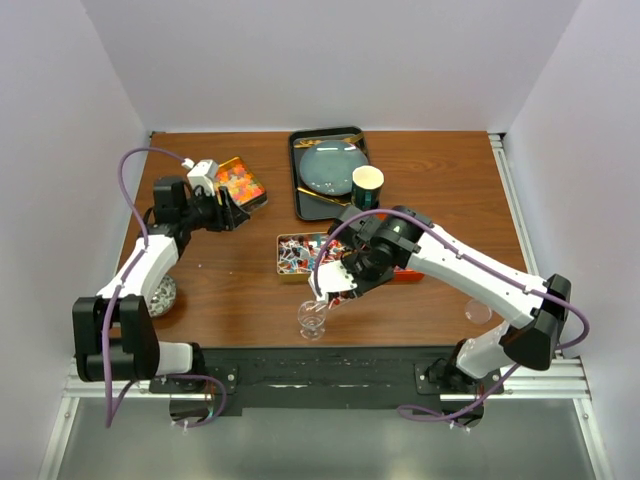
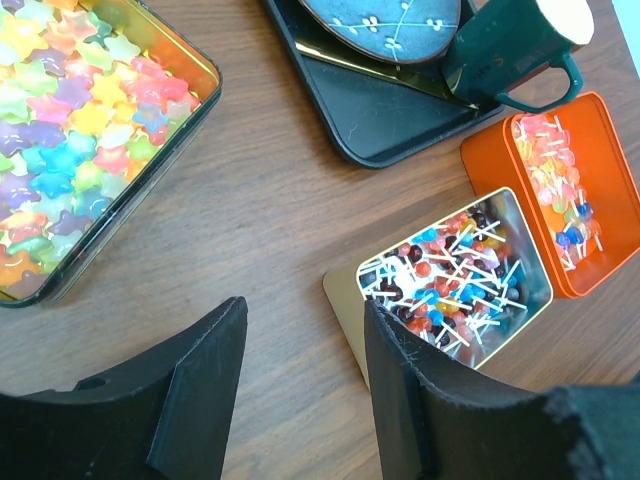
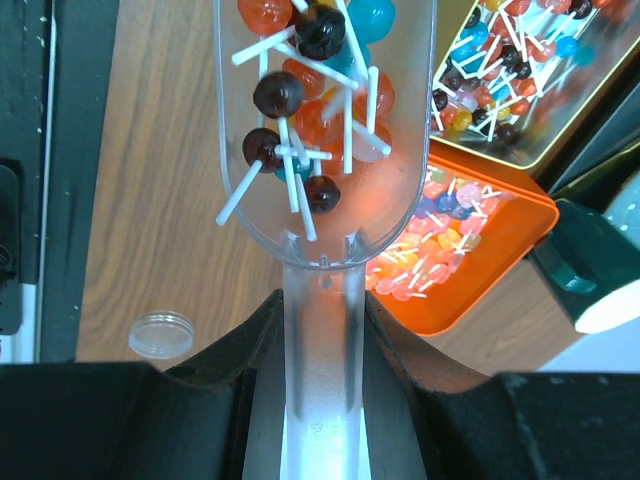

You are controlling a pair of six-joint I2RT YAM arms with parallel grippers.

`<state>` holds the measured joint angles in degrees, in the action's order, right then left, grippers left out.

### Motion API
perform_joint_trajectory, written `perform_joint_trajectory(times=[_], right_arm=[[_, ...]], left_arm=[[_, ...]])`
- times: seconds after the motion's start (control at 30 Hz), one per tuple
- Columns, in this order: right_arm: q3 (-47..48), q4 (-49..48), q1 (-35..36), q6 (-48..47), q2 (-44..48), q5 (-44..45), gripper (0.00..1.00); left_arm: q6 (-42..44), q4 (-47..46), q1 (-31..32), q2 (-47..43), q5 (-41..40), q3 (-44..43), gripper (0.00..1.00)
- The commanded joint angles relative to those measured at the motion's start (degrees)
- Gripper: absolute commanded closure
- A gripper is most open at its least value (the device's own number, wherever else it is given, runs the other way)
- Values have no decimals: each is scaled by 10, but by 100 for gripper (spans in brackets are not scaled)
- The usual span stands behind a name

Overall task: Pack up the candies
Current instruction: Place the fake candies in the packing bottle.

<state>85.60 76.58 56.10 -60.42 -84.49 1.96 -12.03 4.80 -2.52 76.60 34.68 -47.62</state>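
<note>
We note tabletop (image 2: 280, 200) brown wood grain, low sheen. Scoop (image 3: 322, 330) clear glossy plastic. Candies (image 3: 310, 110) glossy, hard-looking, on matt white sticks. Tin (image 2: 348, 320) mirror-bright gold metal; we read tray (image 2: 380, 110) glossy black, cup (image 2: 500, 55) smooth dark green, glazed look. Left pincer (image 2: 305, 308) matt black, faintly grainy.
</note>
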Motion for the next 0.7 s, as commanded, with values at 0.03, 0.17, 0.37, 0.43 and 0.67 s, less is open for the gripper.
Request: perform_joint_trajectory(times=[0.03, 0.17, 0.37, 0.43, 0.67], right_arm=[[20, 29, 20, 10, 2, 40, 100], [21, 31, 26, 13, -1, 51, 100], [26, 41, 34, 11, -8, 68, 100], [26, 44, 36, 9, -9, 71, 100], [38, 53, 42, 15, -19, 80, 100]], left_arm=[[-6, -19, -4, -29, -6, 11, 45], [-5, -15, -4, -42, -7, 14, 45], [-7, -18, -5, -53, -8, 23, 45], [-6, -17, -5, -54, -8, 23, 45], [-9, -22, -5, -58, -8, 30, 44]])
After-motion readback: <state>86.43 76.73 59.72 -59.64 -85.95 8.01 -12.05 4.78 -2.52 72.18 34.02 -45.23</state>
